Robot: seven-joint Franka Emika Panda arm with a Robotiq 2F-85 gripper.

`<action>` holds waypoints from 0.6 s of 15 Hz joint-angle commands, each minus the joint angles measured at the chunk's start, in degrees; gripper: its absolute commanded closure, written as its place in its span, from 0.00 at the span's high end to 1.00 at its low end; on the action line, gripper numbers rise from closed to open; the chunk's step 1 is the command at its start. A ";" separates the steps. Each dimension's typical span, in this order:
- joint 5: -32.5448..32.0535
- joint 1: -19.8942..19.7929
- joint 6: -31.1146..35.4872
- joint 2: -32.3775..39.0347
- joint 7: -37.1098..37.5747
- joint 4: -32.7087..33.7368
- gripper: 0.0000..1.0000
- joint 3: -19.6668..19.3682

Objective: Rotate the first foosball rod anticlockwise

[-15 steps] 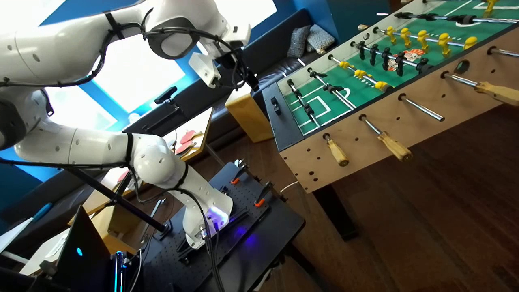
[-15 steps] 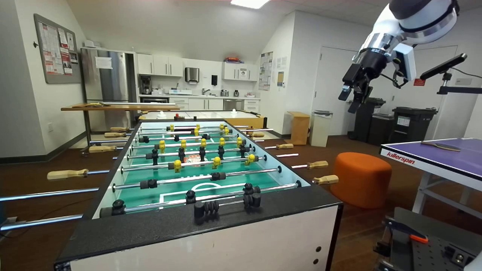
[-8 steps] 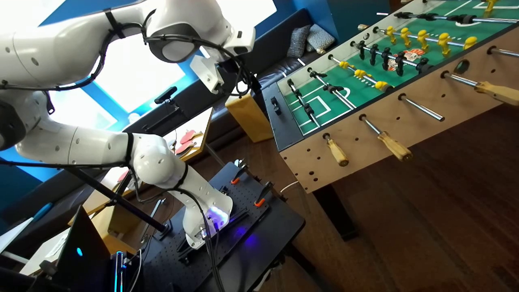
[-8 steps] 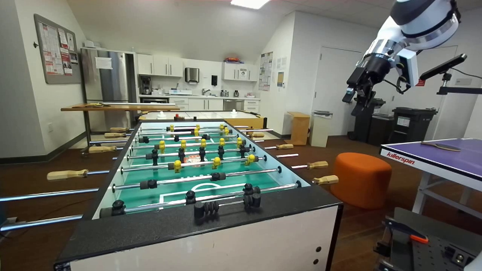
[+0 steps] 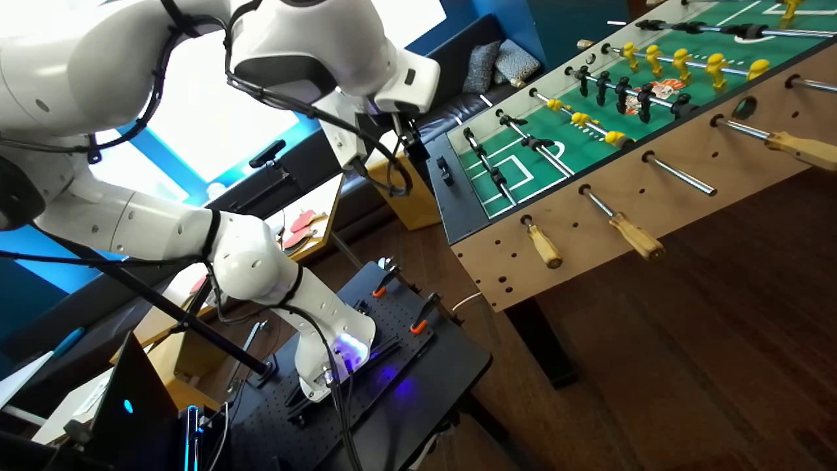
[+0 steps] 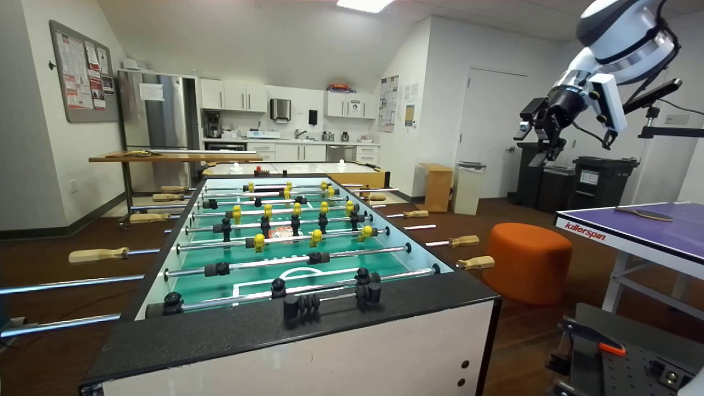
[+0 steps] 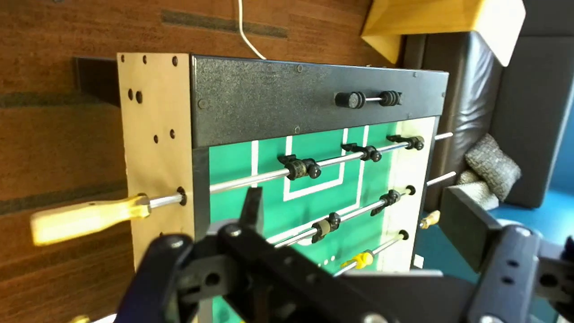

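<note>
Wrist view: the black two-fingered gripper point(image 7: 357, 199) has its jaws spread, well apart from the thin silver metal foosball rod point(image 7: 249, 180), which crosses the end of the green-pitch wooden table point(image 7: 264, 98), its pale tan wooden handle point(image 7: 89, 220) jutting from one side

Windows point(image 5: 219, 131) blown out, floor point(image 5: 654, 366) dim in exterior view.

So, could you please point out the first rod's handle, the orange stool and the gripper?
First rod's handle point(image 7: 91, 220): in the wrist view, middle of its length.
Orange stool point(image 6: 527, 264): in an exterior view, on its curved side.
Gripper point(image 6: 528, 147): in an exterior view, midway between its fingertips.
</note>
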 commanded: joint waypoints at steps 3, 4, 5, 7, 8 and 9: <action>9.78 1.32 -17.77 19.19 -5.65 12.52 1.00 -15.11; 12.10 1.66 -20.61 22.22 -6.17 13.57 1.00 -17.55; 14.33 2.12 -23.62 25.30 -6.24 14.52 1.00 -19.82; 13.16 -2.99 -21.23 21.02 -5.52 11.23 1.00 -14.90; 14.42 -3.12 -22.95 23.65 -5.50 12.06 1.00 -15.89; 15.06 -3.27 -23.59 25.43 -5.48 12.63 1.00 -16.07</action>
